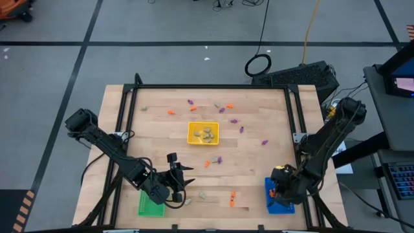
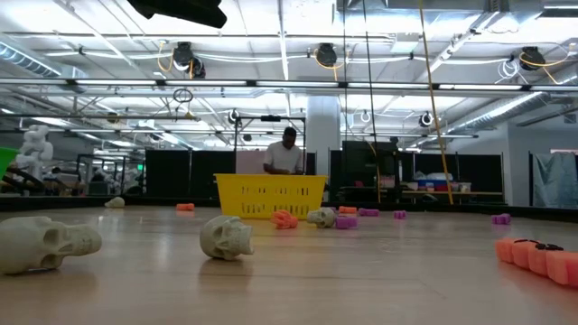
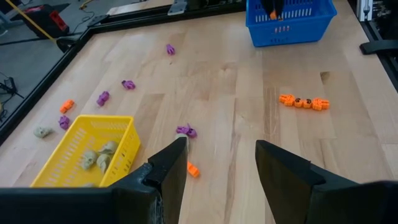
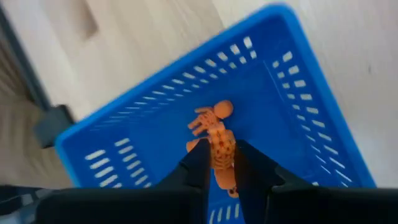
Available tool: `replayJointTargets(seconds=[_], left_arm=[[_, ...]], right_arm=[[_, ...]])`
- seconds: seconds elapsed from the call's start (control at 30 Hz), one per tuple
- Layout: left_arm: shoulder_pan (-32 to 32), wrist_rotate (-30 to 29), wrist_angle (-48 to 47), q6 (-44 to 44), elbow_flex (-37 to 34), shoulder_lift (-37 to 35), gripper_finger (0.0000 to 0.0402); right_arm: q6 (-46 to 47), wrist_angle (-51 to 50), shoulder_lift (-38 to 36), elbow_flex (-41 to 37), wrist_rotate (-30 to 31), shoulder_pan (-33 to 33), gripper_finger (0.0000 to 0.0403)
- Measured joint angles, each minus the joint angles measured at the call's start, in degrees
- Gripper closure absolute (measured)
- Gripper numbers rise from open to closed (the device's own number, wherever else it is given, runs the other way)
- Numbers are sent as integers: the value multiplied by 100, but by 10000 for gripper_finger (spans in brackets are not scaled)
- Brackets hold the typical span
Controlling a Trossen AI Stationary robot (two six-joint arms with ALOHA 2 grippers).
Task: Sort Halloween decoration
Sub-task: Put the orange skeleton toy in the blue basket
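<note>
Small orange, purple and pale Halloween decorations lie scattered on the wooden table point(image 1: 259, 162). Among them are an orange chain-like piece point(image 3: 303, 102) and a pale skull point(image 2: 226, 236). Several pale pieces lie in the yellow tray point(image 1: 203, 133) at the middle. My right gripper point(image 4: 219, 149) hangs over the blue tray point(image 4: 143, 130) at the near right corner, shut on an orange skeleton figure point(image 4: 214, 121). My left gripper point(image 3: 221, 146) stands open above the table beside the green tray point(image 1: 150, 206) at the near left, with nothing between its fingers. My right gripper pinches the orange skeleton figure between its two fingers at its trunk point(image 4: 221, 144). The fingers come from above, pointing steeply down into the blue tray. The head and arms stick out past the fingertips. Whether the figure touches the tray floor, I cannot tell.
A black frame point(image 1: 213, 87) runs round the tabletop. Purple pieces point(image 3: 185, 130) and a small orange piece point(image 3: 193, 169) lie just ahead of my left gripper. Bare wood lies between the yellow tray and the blue tray. A person point(image 2: 287, 153) stands beyond the far edge.
</note>
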Motion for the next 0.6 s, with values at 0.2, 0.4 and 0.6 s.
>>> replayJointTargets(seconds=[0.2,0.4,0.6], left_arm=[[7,-1,1,0,0,0,212],[65,0,1,0,0,0,212],[264,-2,123,-4,0,0,212]], right_arm=[[25,88,326,-2,-142,0,359],[25,82,337,-2,-134,0,338],[42,-27,339,48,-263,0,316]])
